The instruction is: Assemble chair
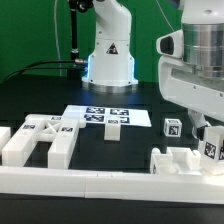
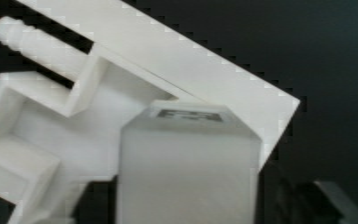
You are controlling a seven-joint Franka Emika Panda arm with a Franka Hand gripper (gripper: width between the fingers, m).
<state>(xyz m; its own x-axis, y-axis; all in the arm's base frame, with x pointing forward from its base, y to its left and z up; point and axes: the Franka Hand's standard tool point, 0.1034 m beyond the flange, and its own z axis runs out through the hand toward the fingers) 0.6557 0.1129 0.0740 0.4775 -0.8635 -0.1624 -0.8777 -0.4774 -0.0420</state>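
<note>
Exterior view. The marker board (image 1: 138,117) lies mid-table (image 1: 30,100), and everything is placed from it. The arm's base (image 1: 108,55) stands behind the board. A small white block (image 1: 113,129) sits at the board's near edge, touching or overlapping it. To the exterior view's left of the board, touching or nearly touching it, lies a large white slotted chair frame (image 1: 40,140), flat on the table. Just off the board's end on the exterior view's right stands a small tagged cube (image 1: 172,127). Further that way and nearer the camera lies a notched white chair part (image 1: 175,160). The gripper (image 1: 207,138) hangs low right by it, and a tagged face (whose, I cannot tell) shows beneath the hand. The fingers are hidden by the hand body, so I cannot tell whether they are spread or clamped. A long white rail (image 1: 100,182) runs across in front of the board.

Wrist view. Close in on white parts over the dark table. A flat panel (image 2: 176,60) runs diagonally. A ridged peg (image 2: 25,40) juts from an open frame piece (image 2: 34,130) that lies against the panel. A pale grey block (image 2: 185,170) overlaps the panel's edge. No fingertip shows clearly here, so the grip stays unknown.
</note>
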